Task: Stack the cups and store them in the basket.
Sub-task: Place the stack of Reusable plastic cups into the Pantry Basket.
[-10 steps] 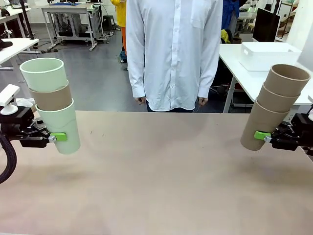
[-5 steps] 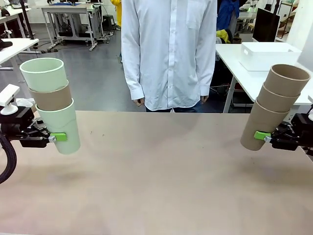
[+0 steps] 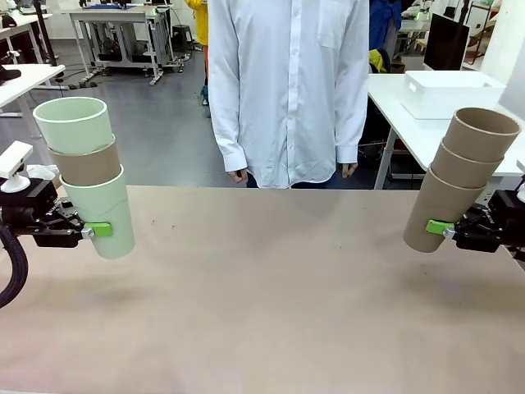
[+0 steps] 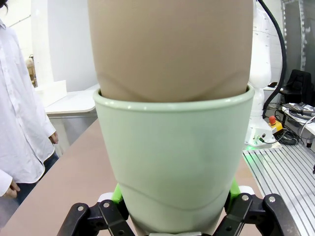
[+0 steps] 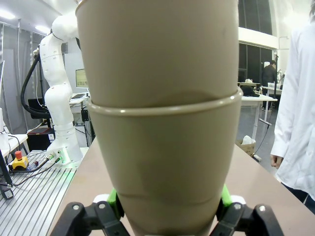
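You see the left end effector [image 3: 97, 231] closed around the lowest mint green cup [image 3: 105, 215], with a tan-brown cup [image 3: 86, 164] and a second mint cup [image 3: 74, 123] nested in it. The right end effector [image 3: 443, 229] grips the bottom of a stack of three tan-brown cups [image 3: 458, 180], which leans to the right. Both stacks hang above the surface [image 3: 262, 304]. The white basket [image 3: 449, 103] stands well apart on a white side surface [image 3: 394, 90], far right.

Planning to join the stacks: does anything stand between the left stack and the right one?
Nothing visible does. The left gripper holds the mint-based stack, the right gripper the tan stack, with bare tabletop between.
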Available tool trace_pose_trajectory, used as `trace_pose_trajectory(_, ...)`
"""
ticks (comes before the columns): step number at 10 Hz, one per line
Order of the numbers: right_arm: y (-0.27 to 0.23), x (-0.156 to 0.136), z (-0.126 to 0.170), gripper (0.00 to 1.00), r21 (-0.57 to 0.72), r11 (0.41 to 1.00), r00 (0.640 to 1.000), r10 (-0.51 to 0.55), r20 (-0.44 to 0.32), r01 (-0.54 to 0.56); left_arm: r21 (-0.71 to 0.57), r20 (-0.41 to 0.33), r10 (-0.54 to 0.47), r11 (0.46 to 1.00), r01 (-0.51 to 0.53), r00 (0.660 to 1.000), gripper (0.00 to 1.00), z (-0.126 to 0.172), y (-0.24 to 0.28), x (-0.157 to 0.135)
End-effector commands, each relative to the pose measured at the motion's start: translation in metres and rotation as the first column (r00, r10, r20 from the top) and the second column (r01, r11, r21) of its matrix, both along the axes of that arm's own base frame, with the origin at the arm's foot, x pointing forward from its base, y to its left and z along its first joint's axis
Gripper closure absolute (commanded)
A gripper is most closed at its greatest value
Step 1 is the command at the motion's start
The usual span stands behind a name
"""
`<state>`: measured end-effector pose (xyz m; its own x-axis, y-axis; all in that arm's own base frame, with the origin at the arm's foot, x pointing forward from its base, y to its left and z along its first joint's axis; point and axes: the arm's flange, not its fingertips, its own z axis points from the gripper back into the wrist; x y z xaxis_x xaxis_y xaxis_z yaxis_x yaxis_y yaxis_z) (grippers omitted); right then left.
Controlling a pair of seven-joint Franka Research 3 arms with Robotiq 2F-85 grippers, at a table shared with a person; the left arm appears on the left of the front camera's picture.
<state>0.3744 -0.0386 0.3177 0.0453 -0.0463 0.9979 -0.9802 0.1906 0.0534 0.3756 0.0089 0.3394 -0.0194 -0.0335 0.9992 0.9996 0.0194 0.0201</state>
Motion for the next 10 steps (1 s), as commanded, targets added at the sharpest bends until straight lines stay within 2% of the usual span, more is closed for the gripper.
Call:
trace_pose_trajectory(1,-0.0002,0.0003,0.0041,0.15,0.005,1.000,1.000,-0.002,0.008,0.002,-0.006,0.008,-0.004,1.000,0.004,1.000,0.15,0.0039,-0.0008,0.0003)
trace_pose_trajectory(10,-0.0002,0.0003,0.0041,0.15,0.005,1.000,1.000,-0.002,0.008,0.002,-0.006,0.008,-0.004,1.000,0.004,1.000,0.15,0.0039,-0.0008,0.0003)
